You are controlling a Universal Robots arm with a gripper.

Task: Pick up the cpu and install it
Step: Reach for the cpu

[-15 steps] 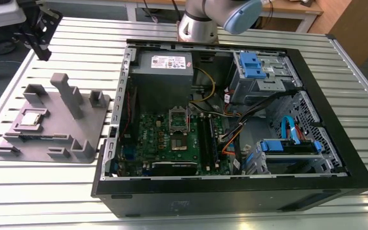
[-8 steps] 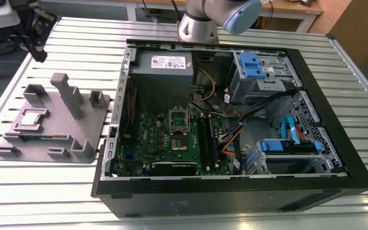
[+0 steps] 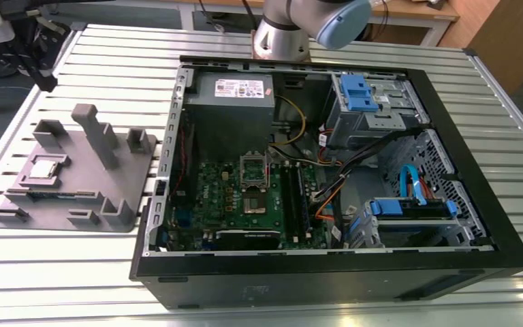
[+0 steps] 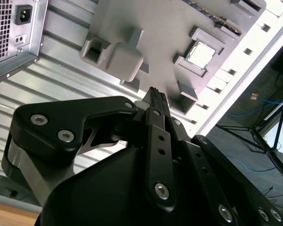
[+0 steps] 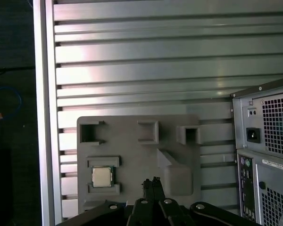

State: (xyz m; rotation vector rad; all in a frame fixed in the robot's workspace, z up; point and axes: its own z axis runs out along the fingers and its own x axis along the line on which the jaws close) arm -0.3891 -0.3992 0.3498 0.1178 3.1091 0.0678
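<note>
The cpu (image 3: 45, 168) is a small square chip with a pale silvery top, lying flat in a recess of the grey plastic tray (image 3: 107, 197) at the exterior view's left. Both wrist views look down on it: cpu (image 4: 201, 53), cpu (image 5: 102, 177). My gripper (image 4: 155, 96) hangs well above the tray, shut, its black fingers pressed together with nothing between them; in the first wrist view the gripper (image 5: 151, 182) points at the tray beside the chip. The dark socket frame (image 3: 254, 172) sits on the green circuit board (image 3: 216, 197) inside the open computer case.
The open black computer case (image 3: 334, 272) fills the middle and the exterior view's right, with a power supply (image 3: 234, 92), cables and blue drive brackets (image 3: 357, 92). Upright posts (image 3: 93, 133) rise from the tray. The arm's base (image 3: 284, 34) stands behind the case on the slatted metal table (image 3: 62, 272).
</note>
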